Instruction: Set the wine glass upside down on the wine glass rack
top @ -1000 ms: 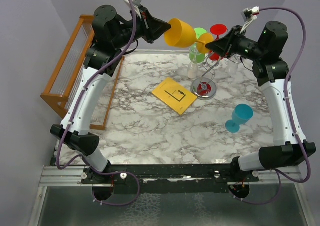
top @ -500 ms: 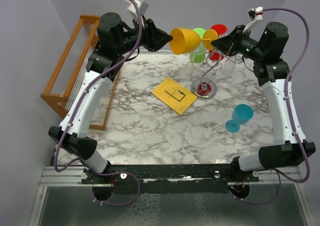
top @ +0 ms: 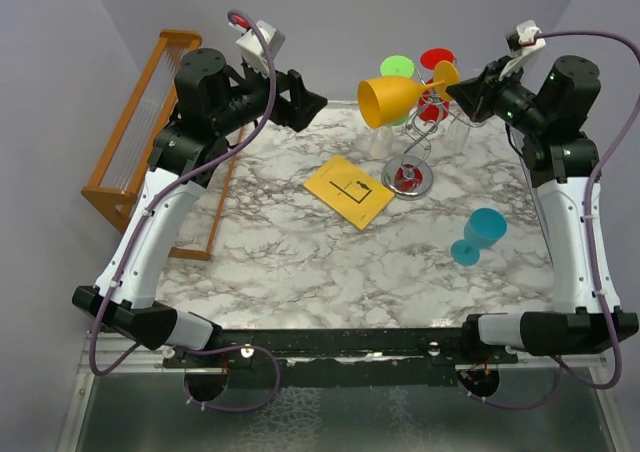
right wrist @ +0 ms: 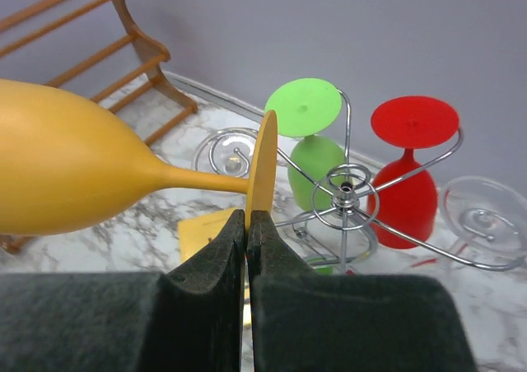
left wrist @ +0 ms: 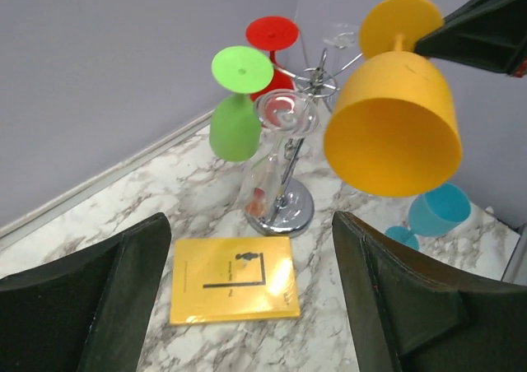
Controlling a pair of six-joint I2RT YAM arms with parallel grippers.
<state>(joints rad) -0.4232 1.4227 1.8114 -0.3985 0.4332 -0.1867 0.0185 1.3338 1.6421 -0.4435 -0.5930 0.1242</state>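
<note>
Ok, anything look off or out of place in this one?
The orange wine glass hangs sideways, pinched only by its foot's rim in the right gripper, a thin-looking hold. The left gripper is open, clear of it.

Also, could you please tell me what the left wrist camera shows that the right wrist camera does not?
Only the left wrist view shows the blue glass on the marble, the open left gripper, and the open mouth of the orange glass. Only the right wrist view shows the wooden slatted rack and a close look at the right gripper pinching the rim of the orange glass's foot. Both show the orange glass held sideways, and the green glass and red glass hanging upside down on the wire rack.
</note>
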